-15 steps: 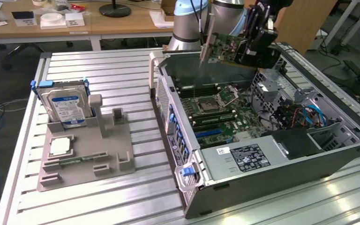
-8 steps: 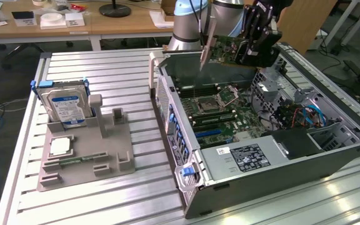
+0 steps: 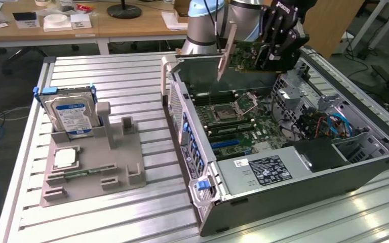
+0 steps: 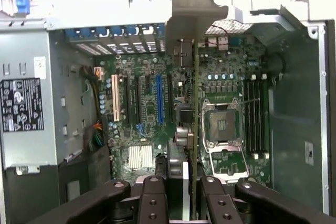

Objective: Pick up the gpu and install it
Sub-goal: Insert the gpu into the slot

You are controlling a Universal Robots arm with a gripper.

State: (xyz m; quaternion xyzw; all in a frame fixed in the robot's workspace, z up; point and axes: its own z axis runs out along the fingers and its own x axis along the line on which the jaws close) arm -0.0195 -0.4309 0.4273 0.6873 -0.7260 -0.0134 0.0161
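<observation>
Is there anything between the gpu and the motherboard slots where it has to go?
Nothing visible does. The gripper holds the gpu above the open case. The space under the card down to the motherboard looks free, and no cable or part lies across the slots.

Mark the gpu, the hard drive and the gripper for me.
gpu [image 3: 244, 50]: exterior view, green board face beside the bracket.
hard drive [image 3: 73, 114]: exterior view, blue-white label.
gripper [image 4: 181, 183]: wrist view, midway between the fingertips, shut on the gpu.
</observation>
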